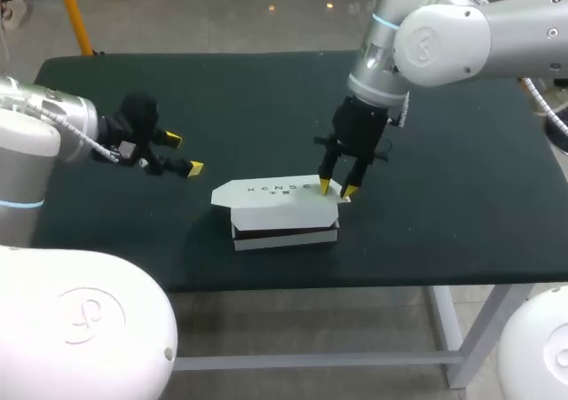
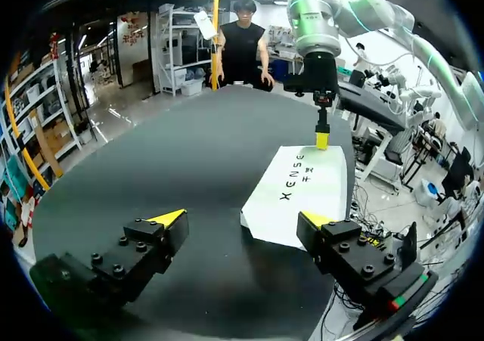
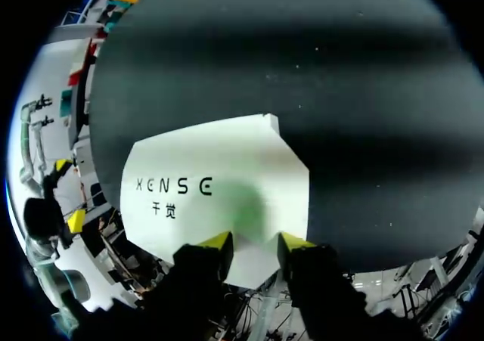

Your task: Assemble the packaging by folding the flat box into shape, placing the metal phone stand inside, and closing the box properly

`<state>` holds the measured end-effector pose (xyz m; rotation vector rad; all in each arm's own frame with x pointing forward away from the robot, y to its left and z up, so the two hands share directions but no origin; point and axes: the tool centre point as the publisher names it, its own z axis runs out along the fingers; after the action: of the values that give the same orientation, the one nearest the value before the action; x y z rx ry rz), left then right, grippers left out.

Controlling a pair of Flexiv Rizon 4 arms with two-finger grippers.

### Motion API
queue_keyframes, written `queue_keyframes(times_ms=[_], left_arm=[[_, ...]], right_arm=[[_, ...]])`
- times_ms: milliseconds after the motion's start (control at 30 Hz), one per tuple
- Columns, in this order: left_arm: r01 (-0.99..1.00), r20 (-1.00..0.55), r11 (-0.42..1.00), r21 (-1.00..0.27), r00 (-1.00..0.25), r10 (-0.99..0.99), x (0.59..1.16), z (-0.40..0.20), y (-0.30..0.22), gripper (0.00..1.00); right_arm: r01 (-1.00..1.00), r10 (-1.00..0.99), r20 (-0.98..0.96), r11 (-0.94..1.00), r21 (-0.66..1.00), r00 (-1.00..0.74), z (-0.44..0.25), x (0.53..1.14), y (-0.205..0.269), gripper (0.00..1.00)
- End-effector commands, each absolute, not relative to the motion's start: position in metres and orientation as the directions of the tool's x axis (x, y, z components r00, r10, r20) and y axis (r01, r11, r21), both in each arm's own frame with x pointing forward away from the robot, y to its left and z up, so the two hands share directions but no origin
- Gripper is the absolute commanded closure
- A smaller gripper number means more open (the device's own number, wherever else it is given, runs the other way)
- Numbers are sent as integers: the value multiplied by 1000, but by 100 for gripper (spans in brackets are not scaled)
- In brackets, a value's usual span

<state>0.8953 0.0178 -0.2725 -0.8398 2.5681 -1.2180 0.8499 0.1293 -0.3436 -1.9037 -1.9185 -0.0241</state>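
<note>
Table (image 1: 444, 231), dark and matte, fills the middle of the head view; nearest its front edge, just below the centre of the frame, sits the white box (image 1: 284, 215), folded into shape, its long side facing the camera and a dark band running along that front wall; its lid (image 1: 271, 190) lies flat across the top, overhanging the wall a little, pointed at the left end, with dark print on it; what lies inside is hidden by the lid. Just behind, right of centre, the right gripper (image 1: 337, 188) points down at a slant with both yellow tips resting on the lid's right end; the fingers stand a narrow gap apart, side by side on the top surface, with nothing caught between them; the right wrist view agrees, with both tips set on the white lid close to its edge. At the left of the frame the left gripper (image 1: 185, 152) hangs over bare table, well apart from the box, its fingers spread wide and holding nothing; in the left wrist view the box's near corner lies ahead of it, untouched. Farther back, the right arm (image 1: 444, 36) comes in from the upper right corner; the left arm (image 1: 44, 129) enters at the left edge.
</note>
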Motion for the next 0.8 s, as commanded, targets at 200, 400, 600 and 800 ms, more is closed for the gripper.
queue_keyframes(times_ms=[200,400,600,800], left_arm=[[-943,447,164,-289,-284,-848,937,-267,-1,0],[-957,397,101,-273,-208,-894,938,-267,-2,0],[-957,397,101,-273,-208,-894,938,-267,-2,0],[-998,430,-63,-25,46,-902,959,-272,-16,0]], right_arm=[[957,949,313,49,-287,45,-346,848,131,57],[958,949,312,48,-283,45,-346,846,131,57],[959,948,315,45,-280,47,-346,846,131,58],[959,948,312,36,-282,56,-349,845,129,58]])
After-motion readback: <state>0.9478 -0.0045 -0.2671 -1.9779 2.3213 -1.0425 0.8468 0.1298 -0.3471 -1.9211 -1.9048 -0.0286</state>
